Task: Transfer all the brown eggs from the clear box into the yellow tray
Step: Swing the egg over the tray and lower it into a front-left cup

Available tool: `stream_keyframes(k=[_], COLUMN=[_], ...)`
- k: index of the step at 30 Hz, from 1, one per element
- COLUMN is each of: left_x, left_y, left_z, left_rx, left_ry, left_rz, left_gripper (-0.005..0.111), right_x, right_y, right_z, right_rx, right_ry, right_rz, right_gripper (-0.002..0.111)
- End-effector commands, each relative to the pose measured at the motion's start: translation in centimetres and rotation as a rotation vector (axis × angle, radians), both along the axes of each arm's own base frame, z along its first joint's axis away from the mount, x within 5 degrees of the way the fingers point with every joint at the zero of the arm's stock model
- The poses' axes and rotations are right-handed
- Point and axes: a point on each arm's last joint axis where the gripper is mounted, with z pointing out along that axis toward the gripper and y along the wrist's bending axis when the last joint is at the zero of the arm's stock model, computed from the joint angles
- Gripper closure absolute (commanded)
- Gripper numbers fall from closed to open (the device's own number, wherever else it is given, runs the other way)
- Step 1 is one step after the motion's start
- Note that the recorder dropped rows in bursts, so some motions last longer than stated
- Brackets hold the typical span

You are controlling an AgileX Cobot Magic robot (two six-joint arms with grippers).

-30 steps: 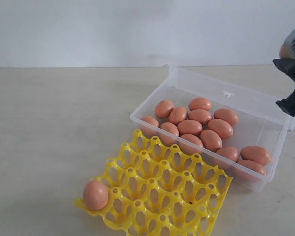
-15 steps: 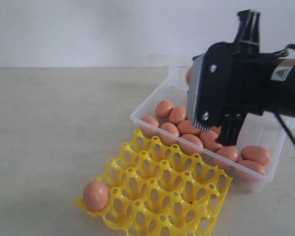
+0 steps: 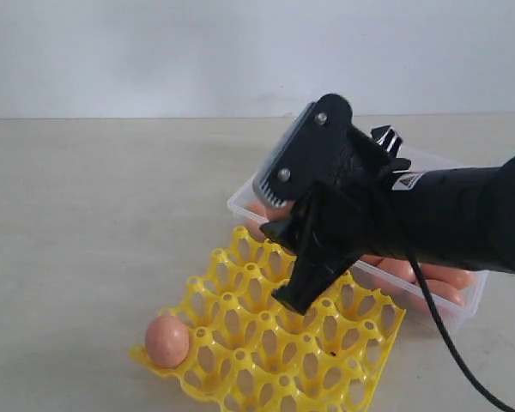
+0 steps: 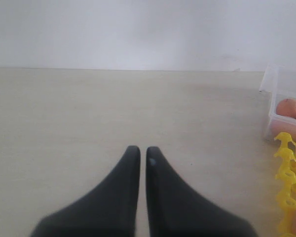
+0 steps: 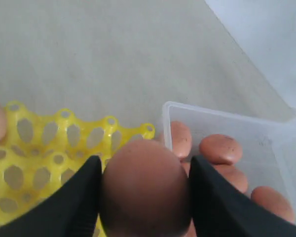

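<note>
My right end effector (image 5: 144, 197) grips a smooth reddish-brown egg (image 5: 143, 180) above the bright yellow plastic tray (image 3: 266, 362), beside the clear plastic egg box (image 5: 222, 114); my left end effector (image 4: 143, 153) sits closed.

Visible yellow tray (image 3: 266, 360) cups free; brown egg (image 3: 166, 341) fills left corner cup.

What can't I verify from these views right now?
- Eggs left in the clear box: exterior view, the right arm covers most; no count.
- Which yellow tray cup lies under the held egg: right wrist view, egg and fingers block it.
- Tray's near edge: exterior view, cut off by frame.
</note>
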Motion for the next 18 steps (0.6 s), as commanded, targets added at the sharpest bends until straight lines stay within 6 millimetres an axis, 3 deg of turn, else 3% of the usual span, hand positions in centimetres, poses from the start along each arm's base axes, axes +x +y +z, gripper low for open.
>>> stream_keyframes(k=[1, 6, 10, 15, 18], left_x=[0.0, 0.0, 0.0, 0.0, 0.0], left_y=[0.0, 0.0, 0.0, 0.0, 0.0], left_z=[0.0, 0.0, 0.0, 0.0, 0.0], left_rx=[0.005, 0.005, 0.005, 0.005, 0.005], left_ry=[-0.009, -0.009, -0.009, -0.009, -0.009], left_rz=[-0.005, -0.005, -0.005, -0.005, -0.005], left_gripper=[0.103, 0.103, 0.103, 0.103, 0.103], right_x=[1.0, 2.1, 2.5, 2.0, 1.0], right_y=[-0.7, -2.0, -2.5, -1.1, 0.7], right_z=[0.9, 2.5, 4.3, 6.8, 7.2], right_rx=[0.236, 0.576, 0.895, 1.162, 1.135], right_ry=[0.016, -0.059, -0.143, -0.207, -0.162], right_rz=[-0.258, -0.541, -0.619, -0.375, -0.132], right_gripper=[0.109, 0.109, 0.109, 0.109, 0.109])
